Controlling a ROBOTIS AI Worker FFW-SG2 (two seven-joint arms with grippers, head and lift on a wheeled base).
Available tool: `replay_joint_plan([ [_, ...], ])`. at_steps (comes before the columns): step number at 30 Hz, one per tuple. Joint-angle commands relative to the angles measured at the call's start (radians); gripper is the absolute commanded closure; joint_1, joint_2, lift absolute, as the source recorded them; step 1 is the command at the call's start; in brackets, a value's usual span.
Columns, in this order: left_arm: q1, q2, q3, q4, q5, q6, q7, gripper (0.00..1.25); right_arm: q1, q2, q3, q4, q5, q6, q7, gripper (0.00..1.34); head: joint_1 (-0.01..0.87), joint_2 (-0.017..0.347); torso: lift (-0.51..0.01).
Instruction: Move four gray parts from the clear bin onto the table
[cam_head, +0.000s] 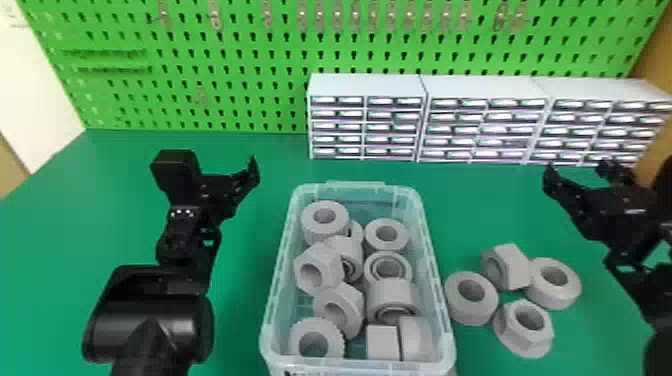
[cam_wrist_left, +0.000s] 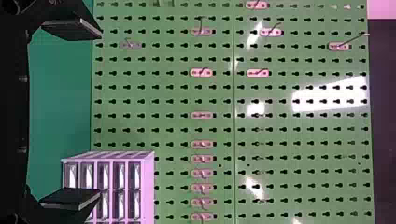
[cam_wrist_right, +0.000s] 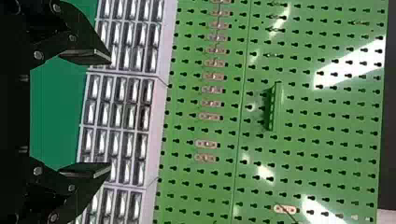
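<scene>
Four gray parts (cam_head: 517, 267) sit on the counter (cam_head: 240, 320) beside your clear bin (cam_head: 355, 185), your left hand (cam_head: 217, 172) and right hand (cam_head: 580, 172) spread apart.

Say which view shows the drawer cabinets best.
The head view: the drawer cabinets stand upright in a row, nearly whole. The right wrist view shows them sideways, partly behind the right claw; the left wrist view, part of one.

Table (cam_head: 240, 310): bin (cam_head: 355, 189), 4 parts (cam_head: 516, 267), 3 cabinets (cam_head: 482, 89)

~15 gray pts (cam_head: 472, 311), 1 bin (cam_head: 433, 260), 3 cabs (cam_head: 367, 86), 2 grippers (cam_head: 579, 171)
</scene>
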Motion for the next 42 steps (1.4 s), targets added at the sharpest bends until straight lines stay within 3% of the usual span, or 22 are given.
replay_joint_plan([
  [1,0.001,-0.003,-0.002,0.001,0.000,0.000,0.000,0.10,0.001,-0.001,-0.013,-0.001,-0.001,0.000,0.000,0.45,0.693,0.072,-0.052],
  [9,0.002,-0.003,-0.005,0.001,0.012,0.000,0.000,0.10,0.005,0.016,-0.030,-0.001,-0.001,-0.005,0.000,0.45,0.693,0.072,-0.052],
  [14,0.007,-0.003,-0.005,0.001,0.014,0.000,0.000,0.10,0.001,0.005,-0.019,-0.001,-0.001,-0.005,0.000,0.45,0.693,0.072,-0.052],
  [42,-0.036,-0.003,-0.016,0.018,0.025,0.000,0.005,0.10,-0.005,0.003,-0.011,-0.001,0.005,-0.005,0.000,0.45,0.693,0.072,-0.052],
])
